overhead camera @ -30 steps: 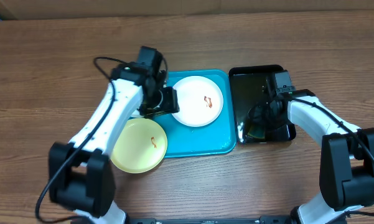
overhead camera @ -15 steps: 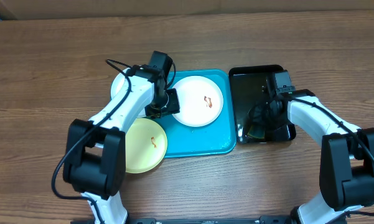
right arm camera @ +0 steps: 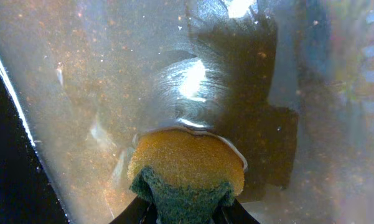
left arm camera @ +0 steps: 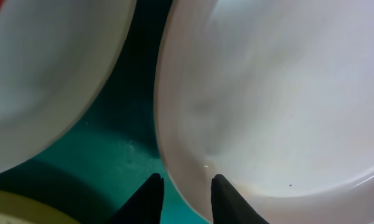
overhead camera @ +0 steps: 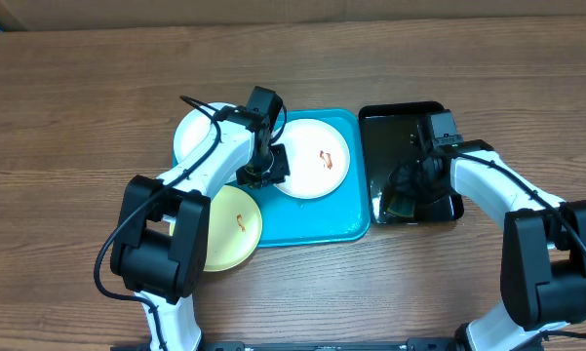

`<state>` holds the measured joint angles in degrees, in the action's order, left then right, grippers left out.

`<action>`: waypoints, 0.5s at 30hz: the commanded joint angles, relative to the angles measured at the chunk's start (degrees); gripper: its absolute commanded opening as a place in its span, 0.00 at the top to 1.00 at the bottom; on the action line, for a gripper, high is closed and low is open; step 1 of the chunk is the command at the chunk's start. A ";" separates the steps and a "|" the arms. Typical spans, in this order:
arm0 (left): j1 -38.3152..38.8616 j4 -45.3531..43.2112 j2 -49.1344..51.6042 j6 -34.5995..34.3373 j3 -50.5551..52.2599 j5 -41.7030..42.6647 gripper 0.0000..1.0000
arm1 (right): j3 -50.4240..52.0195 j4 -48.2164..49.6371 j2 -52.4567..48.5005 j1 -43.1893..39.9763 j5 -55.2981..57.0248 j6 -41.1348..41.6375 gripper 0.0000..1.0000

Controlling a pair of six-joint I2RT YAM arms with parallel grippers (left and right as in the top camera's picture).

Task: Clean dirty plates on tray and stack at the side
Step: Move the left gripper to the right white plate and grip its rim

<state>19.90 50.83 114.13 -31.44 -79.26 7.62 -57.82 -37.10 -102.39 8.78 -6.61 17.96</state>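
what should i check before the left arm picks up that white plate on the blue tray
1. left claw straddles the rim of the white plate: ok
2. left claw shut on that rim: not ok, fingers apart
3. plate free of the neighbouring plate: ok, a strip of blue tray shows between them
4. plate clean: not ok, orange smear in its middle
5. right claw holds the sponge: ok, down in the black tray
6. sponge wet enough: cannot tell
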 commanded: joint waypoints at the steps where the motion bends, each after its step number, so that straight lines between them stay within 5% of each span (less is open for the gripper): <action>1: 0.17 0.66 0.90 0.98 0.46 -0.81 0.79 | 0.76 0.00 -0.50 0.20 0.50 0.07 0.77; 6: 0.17 1.68 0.90 3.15 0.46 -1.75 0.87 | 0.76 0.00 -0.50 0.20 0.50 0.04 0.73; 15: 0.17 4.50 0.90 3.19 0.46 -4.98 0.84 | 0.76 -0.02 -0.50 0.20 0.50 0.04 0.72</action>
<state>19.90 54.89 114.15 -29.45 -79.18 4.71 -57.82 -37.04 -102.39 8.78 -6.85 17.93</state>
